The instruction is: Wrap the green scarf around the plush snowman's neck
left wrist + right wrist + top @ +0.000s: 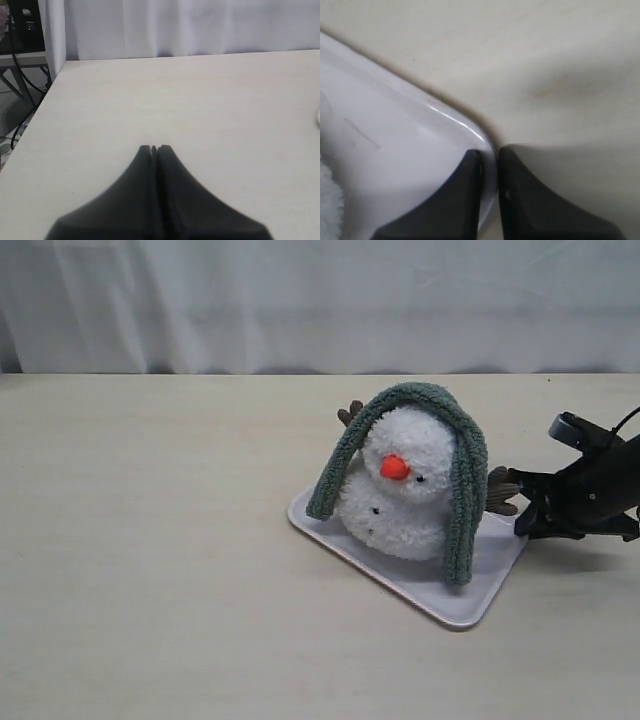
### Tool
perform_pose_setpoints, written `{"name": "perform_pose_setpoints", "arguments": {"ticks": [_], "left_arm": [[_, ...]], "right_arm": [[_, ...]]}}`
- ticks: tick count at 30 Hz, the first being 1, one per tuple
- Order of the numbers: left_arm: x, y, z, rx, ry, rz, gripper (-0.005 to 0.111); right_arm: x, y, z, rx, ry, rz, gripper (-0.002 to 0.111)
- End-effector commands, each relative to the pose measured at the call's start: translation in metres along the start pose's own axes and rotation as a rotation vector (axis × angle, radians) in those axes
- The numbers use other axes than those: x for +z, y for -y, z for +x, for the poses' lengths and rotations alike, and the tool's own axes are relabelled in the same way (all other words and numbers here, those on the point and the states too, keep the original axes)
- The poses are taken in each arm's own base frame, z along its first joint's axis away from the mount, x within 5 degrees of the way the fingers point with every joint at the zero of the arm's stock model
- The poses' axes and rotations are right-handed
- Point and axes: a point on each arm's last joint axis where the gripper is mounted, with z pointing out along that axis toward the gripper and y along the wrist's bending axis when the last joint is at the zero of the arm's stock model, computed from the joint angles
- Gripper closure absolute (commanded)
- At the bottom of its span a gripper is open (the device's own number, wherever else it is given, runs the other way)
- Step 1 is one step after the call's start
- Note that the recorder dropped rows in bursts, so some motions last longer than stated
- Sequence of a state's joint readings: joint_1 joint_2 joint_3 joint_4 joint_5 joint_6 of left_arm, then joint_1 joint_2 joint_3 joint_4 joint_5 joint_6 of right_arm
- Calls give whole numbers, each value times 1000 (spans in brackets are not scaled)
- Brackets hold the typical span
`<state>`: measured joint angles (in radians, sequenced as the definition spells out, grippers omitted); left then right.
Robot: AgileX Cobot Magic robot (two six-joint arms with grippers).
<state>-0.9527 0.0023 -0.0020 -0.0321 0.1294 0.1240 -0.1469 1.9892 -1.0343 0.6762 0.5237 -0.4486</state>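
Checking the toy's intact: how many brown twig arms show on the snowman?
2: one twig arm peeks from behind the green scarf; the other points toward the right gripper at the white tray's edge.

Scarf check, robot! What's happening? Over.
Left gripper shut, over table. Right gripper pinching white tray rim. Green scarf draped over head of plush snowman, not wrapped yet. Nothing blocking.

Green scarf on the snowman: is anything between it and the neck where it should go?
Only the plush snowman's own head: the green scarf lies draped over its top, ends hanging down both sides. Nothing else visible blocks it.
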Motion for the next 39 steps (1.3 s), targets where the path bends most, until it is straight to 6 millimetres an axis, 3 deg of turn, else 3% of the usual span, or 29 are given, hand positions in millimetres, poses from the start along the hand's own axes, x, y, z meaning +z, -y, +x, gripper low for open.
{"name": "perform_pose_setpoints", "arguments": {"ticks": [1,6,15,18,21,26,30,39], "left_arm": [[0,0,-2,-13,32,0,107],[0,0,-2,-13,32,0,107],[0,0,-2,-13,32,0,107],[0,0,-2,-13,32,0,107],[0,0,-2,-13,32,0,107],[0,0,-2,-13,32,0,107],[0,0,-2,-13,32,0,107],[0,0,-2,-13,32,0,107]], "right_arm": [[-3,3,16,33,22,12,104],[-8,9,35,171,113,38,104],[-1,15,65,296,63,27,104],[-1,14,65,282,61,24,104],[-5,9,64,257,78,22,94],[-22,2,59,182,125,5,62],[-50,-7,52,52,202,10,60],[-157,-59,40,-263,322,-112,60]]}}
